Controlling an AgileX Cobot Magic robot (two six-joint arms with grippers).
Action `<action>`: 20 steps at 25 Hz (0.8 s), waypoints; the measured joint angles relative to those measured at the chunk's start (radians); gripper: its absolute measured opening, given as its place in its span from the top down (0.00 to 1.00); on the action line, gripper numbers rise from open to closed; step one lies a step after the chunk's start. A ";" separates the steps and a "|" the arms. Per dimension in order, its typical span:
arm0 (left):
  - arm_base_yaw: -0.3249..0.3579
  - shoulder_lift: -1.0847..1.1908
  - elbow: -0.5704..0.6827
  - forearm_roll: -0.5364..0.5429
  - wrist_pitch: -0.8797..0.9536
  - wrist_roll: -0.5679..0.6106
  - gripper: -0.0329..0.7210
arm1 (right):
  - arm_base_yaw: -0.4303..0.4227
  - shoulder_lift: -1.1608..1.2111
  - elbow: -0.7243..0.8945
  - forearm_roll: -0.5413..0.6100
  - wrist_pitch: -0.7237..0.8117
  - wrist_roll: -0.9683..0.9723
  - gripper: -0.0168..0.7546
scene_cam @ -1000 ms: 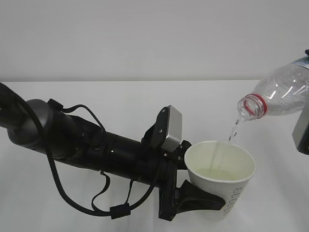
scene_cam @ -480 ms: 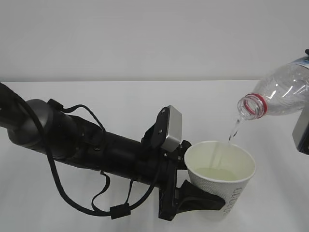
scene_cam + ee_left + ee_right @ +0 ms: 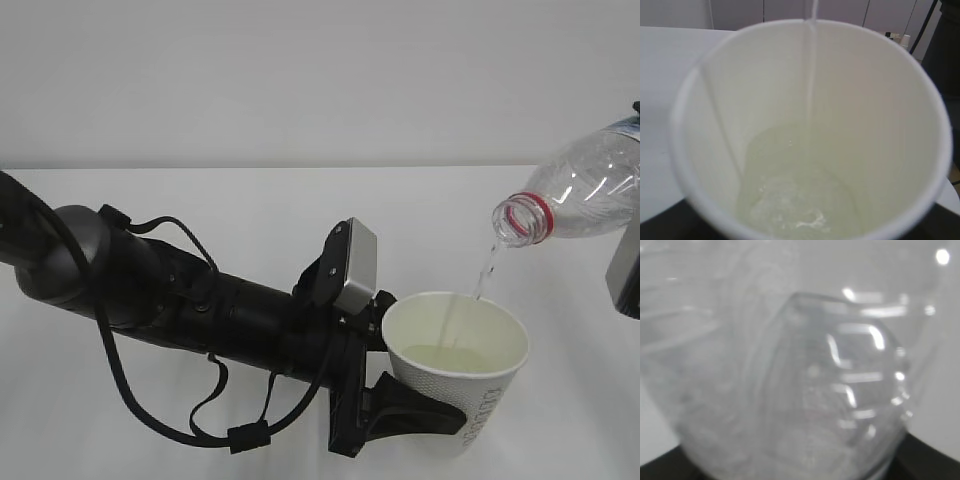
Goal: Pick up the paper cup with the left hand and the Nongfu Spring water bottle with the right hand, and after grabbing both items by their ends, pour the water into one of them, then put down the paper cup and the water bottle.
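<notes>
My left gripper is shut on the white paper cup, which stands upright and off the table at the lower right. One black finger shows along its near side. The clear Nongfu Spring water bottle hangs tilted at the right edge, its red-ringed open mouth down-left above the cup. A thin stream of water falls into the cup, where a shallow pool lies inside the rim. The bottle's base fills the right wrist view, blurred, with dark jaw parts at the lower corners.
The white table runs back to a pale wall. My left arm, with looped cables and a grey box, lies across the lower left. A grey box of the right arm shows at the right edge.
Both arms hold still. Water keeps running from the bottle into the cup, and the stream looks slightly thinner now.
</notes>
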 joint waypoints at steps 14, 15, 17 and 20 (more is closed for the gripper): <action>0.000 0.000 0.000 0.000 0.000 0.000 0.27 | 0.000 0.000 0.000 0.003 -0.006 -0.002 0.40; 0.000 0.000 0.000 0.000 0.000 0.000 0.27 | 0.000 0.000 0.000 0.003 -0.006 -0.002 0.40; 0.000 0.000 0.000 0.000 0.000 0.000 0.27 | 0.000 0.000 0.000 0.003 -0.006 -0.002 0.40; 0.000 0.000 0.000 0.000 0.000 0.000 0.27 | 0.000 0.000 0.000 0.003 -0.006 -0.002 0.40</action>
